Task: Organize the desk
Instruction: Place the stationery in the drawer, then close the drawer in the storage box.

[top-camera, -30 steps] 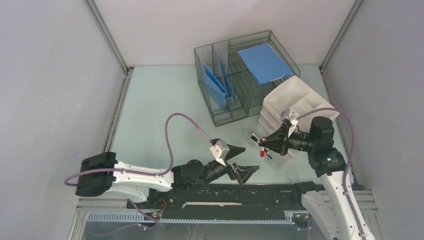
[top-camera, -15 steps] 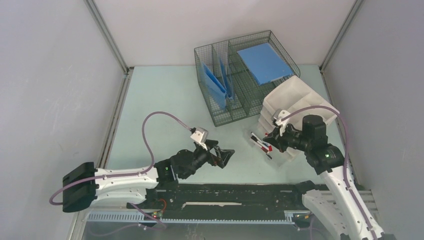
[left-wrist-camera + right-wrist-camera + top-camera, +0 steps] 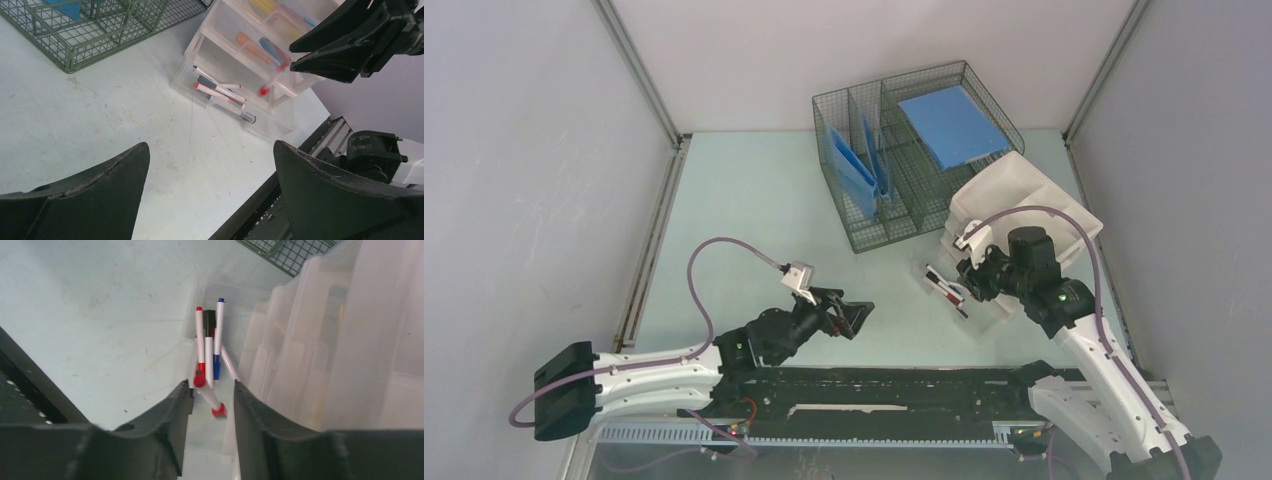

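The pale mint-green desk (image 3: 744, 200) holds a clear drawer (image 3: 972, 318) pulled out of a white drawer unit (image 3: 1014, 200). Several markers (image 3: 944, 288) with red and blue caps lie in the drawer. My right gripper (image 3: 969, 283) hangs just above the drawer with its jaws apart. In the right wrist view a red-capped marker (image 3: 212, 400) shows loose in the gap of this gripper (image 3: 212, 386), touching neither finger. In the left wrist view that marker (image 3: 270, 82) is blurred below the right fingers. My left gripper (image 3: 856, 318) is open and empty, low over bare desk (image 3: 75, 115).
A wire basket (image 3: 904, 150) stands at the back, with blue folders (image 3: 854, 170) upright in it and a blue notebook (image 3: 951, 125) lying on top. The upper drawers (image 3: 265, 30) hold more pens. A black rail (image 3: 894, 385) runs along the near edge.
My right gripper came down over the open drawer with the red-capped marker and opened, letting it go. My left arm drew back to the left, its gripper still open.
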Robot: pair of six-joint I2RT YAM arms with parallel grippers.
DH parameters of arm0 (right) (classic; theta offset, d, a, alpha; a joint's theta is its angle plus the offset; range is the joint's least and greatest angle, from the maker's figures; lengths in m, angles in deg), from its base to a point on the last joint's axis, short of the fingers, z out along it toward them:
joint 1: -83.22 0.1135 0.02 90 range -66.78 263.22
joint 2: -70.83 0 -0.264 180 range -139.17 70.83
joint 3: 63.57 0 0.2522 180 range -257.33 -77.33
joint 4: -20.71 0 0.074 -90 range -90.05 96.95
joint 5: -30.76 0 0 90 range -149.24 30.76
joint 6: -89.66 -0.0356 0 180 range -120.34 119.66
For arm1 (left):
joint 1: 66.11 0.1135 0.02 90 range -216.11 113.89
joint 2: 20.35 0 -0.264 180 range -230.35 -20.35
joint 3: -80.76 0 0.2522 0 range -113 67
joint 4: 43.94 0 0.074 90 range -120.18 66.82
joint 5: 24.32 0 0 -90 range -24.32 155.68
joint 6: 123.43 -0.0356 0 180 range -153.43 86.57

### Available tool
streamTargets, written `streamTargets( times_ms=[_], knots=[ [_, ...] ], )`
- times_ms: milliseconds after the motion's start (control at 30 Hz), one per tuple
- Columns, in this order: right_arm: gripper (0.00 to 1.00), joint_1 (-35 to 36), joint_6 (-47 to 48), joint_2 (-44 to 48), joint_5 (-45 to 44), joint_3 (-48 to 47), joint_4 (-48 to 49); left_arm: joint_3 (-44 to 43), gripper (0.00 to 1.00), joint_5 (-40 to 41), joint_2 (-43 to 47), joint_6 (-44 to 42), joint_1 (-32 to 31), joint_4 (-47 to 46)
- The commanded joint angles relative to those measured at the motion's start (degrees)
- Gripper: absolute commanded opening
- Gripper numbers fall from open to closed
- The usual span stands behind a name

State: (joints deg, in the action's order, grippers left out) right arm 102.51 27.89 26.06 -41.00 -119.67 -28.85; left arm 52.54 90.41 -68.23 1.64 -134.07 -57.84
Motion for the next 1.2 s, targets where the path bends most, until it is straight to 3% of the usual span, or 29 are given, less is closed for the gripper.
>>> streamTargets(
  times_ms=[0, 100, 300, 400, 467, 600, 733, 1167],
  knots=[
    [0.51, 0.4, 0.8, -0.5, -2.4, 0.7, 1.1, 1.0, 1.0, 1.7, 2.5, 1.4, 0.5, -0.7],
    [0.58, 0.5, 0.6, -0.3, -1.8, 0.8, 1.0, 1.7, 1.0, 1.7, 4.3, 1.4, 0.6, -0.6],
    [0.59, 0.5, 1.4, 1.4, 8.2, 0.8, -1.2, 3.5, 1.0, 2.1, 7.8, 2.0, 0.7, -0.6],
    [0.55, 1.3, 4.0, 1.7, 19.9, 0.8, -4.2, 4.6, 1.0, 2.9, 9.3, 3.0, 0.9, -0.6],
    [0.46, 3.4, 5.8, 1.1, 21.7, 1.0, -5.3, 5.2, 1.0, 3.2, 10.2, 3.5, 1.0, -0.5],
    [0.2, 7.4, 7.2, -1.6, 16.4, 1.9, -4.2, 6.0, 1.0, 3.4, 11.4, 4.0, 1.1, -0.2],
    [0.07, 10.7, 8.0, -5.2, 11.6, 1.9, -3.5, 6.4, 1.0, 3.8, 11.9, 4.5, 1.1, -0.2],
    [0.02, 24.8, 10.5, -17.1, -6.6, 1.9, -1.4, 6.6, 1.0, 4.1, 12.4, 5.1, 1.3, 0.5]
  ],
)
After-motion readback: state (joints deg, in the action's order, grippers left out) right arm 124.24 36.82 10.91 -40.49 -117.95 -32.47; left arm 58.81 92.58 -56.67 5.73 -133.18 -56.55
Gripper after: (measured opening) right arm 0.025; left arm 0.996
